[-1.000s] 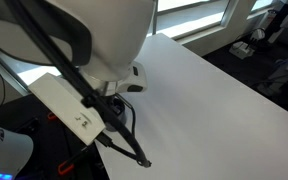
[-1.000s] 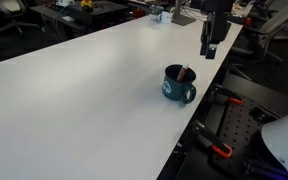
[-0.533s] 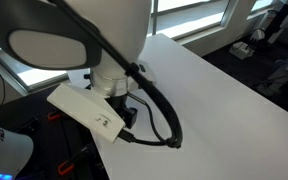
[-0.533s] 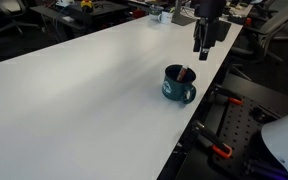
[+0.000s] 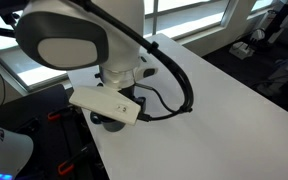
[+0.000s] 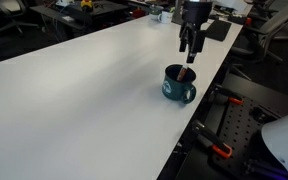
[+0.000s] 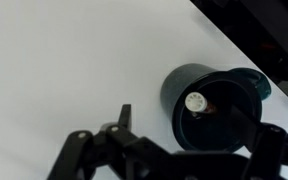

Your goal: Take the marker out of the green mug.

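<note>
The green mug (image 6: 178,88) stands near the edge of the white table (image 6: 84,90), its handle toward the edge. A marker (image 6: 187,74) leans inside it, its tip above the rim. My gripper (image 6: 190,47) hangs open just above and behind the mug, touching nothing. In the wrist view the mug (image 7: 234,90) lies below the camera with the marker's white end (image 7: 195,101) showing inside, and the dark fingers (image 7: 194,140) are spread wide at the bottom of the picture. In an exterior view my arm (image 5: 84,40) hides the mug.
The table edge (image 6: 199,110) runs close beside the mug, with dark floor and equipment (image 6: 234,130) beyond it. Clutter (image 6: 159,14) sits at the table's far end. White table surface (image 5: 214,90) stretches away from the arm.
My gripper has moved a little toward the mug and lower, and now hangs just above it. The mug and marker have not moved.
</note>
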